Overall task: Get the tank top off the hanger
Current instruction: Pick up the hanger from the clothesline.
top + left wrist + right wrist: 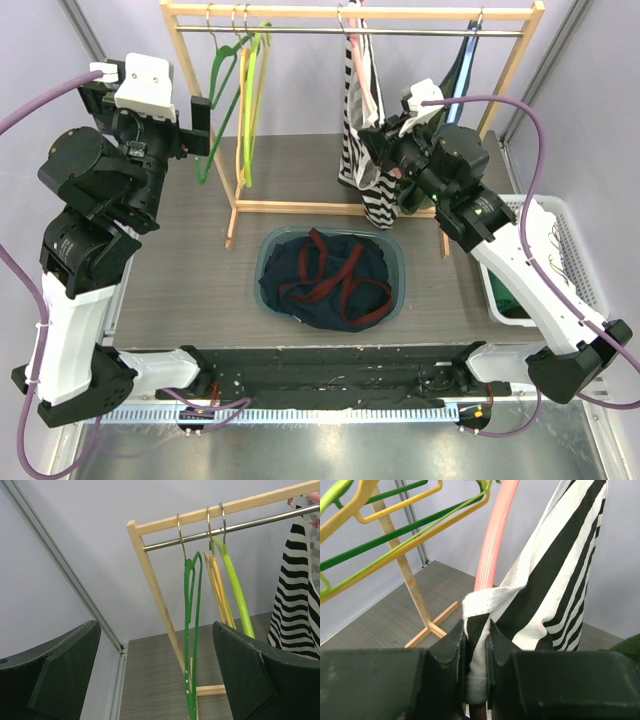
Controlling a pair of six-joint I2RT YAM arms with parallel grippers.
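Pinching a tank top (555,580) fold with the pink hanger (492,535) just above its grip, your right gripper (476,645) seems placed to drag the cloth off, while your left gripper (157,675) hangs wide open, empty.

The overhead camera looked down from behind the near edge over the whole table (180,290) and clothes rack (350,12), the left wrist camera looked up at that rack's left end, and the right wrist camera sat close against the striped top (560,580) hanging there.
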